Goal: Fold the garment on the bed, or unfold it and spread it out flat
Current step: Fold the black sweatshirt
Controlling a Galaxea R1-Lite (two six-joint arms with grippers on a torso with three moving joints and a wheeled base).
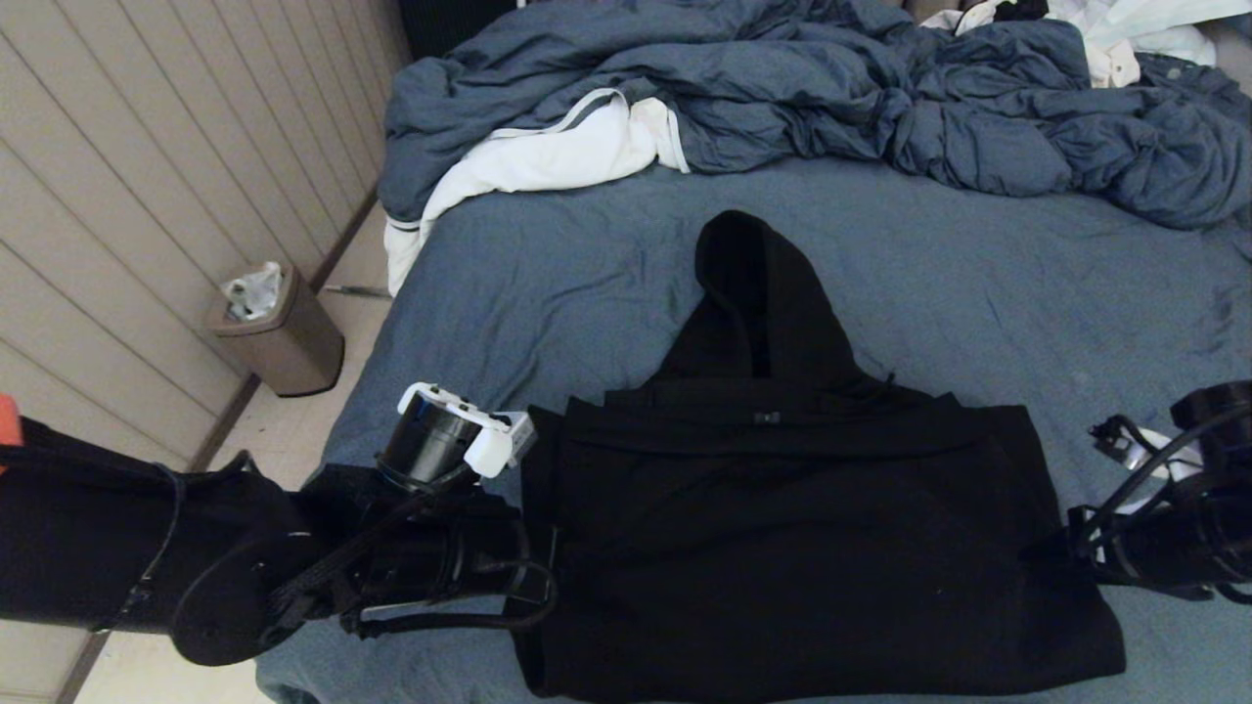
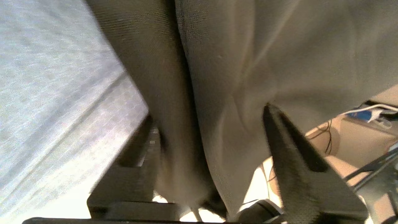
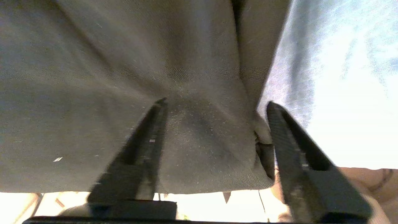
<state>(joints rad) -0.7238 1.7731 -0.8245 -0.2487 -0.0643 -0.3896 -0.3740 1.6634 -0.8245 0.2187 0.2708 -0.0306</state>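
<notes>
The garment (image 1: 782, 528), a black hoodie, lies folded into a broad rectangle on the bed (image 1: 978, 293), its hood pointing toward the far side. My left gripper (image 1: 533, 582) sits at the garment's left edge near the front. In the left wrist view the left gripper (image 2: 208, 115) is open, its jaws spread with loose fabric (image 2: 236, 62) hanging between them. At the right edge is my right gripper (image 1: 1061, 548). Seen from the right wrist, this gripper (image 3: 216, 104) is open too, a fabric corner (image 3: 202, 140) lying between its parted fingers.
A rumpled blue-grey duvet (image 1: 831, 88) is heaped along the far side of the bed, with a white cloth with grey trim (image 1: 548, 156) at its left end. A brown waste bin (image 1: 279, 328) stands on the floor by the panelled wall, left of the bed.
</notes>
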